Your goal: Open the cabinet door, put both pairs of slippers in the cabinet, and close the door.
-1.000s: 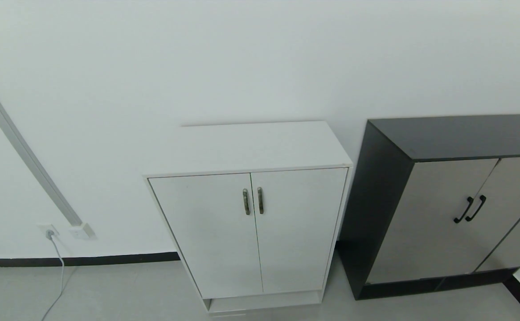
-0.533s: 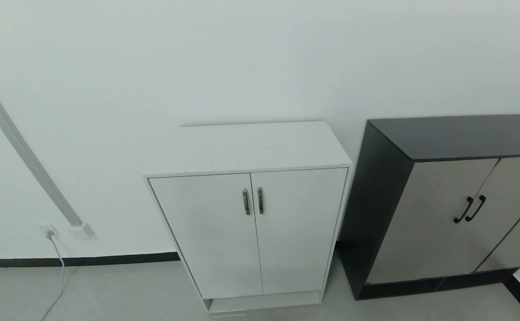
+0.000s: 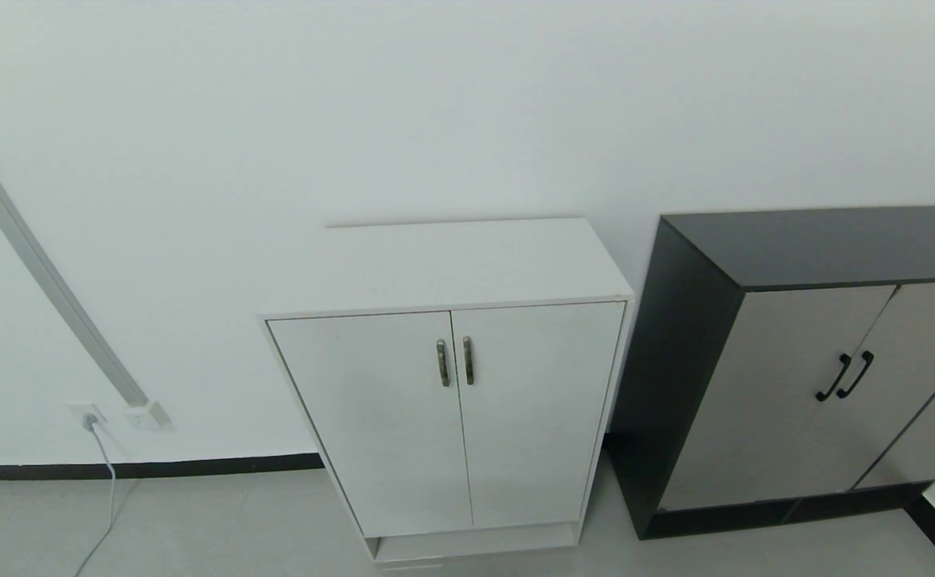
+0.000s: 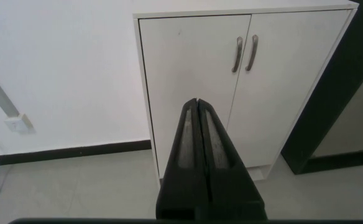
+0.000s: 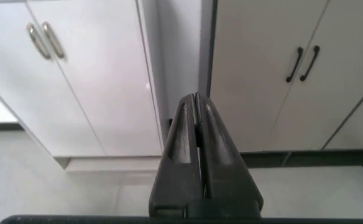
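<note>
A white two-door cabinet (image 3: 451, 401) stands against the wall, both doors closed, with two metal handles (image 3: 455, 361) side by side at the middle seam. In the left wrist view my left gripper (image 4: 197, 102) is shut with nothing in it, held back from the white cabinet (image 4: 243, 87) and pointing at its left door. In the right wrist view my right gripper (image 5: 197, 98) is shut and empty, off from the gap between the white cabinet (image 5: 88, 74) and the dark one.
A black cabinet with grey doors and black handles (image 3: 804, 369) stands right beside the white one. A wall socket with a grey cable (image 3: 94, 425) and a slanted conduit (image 3: 34, 264) are at the left. Grey floor (image 3: 195, 529) lies open in front.
</note>
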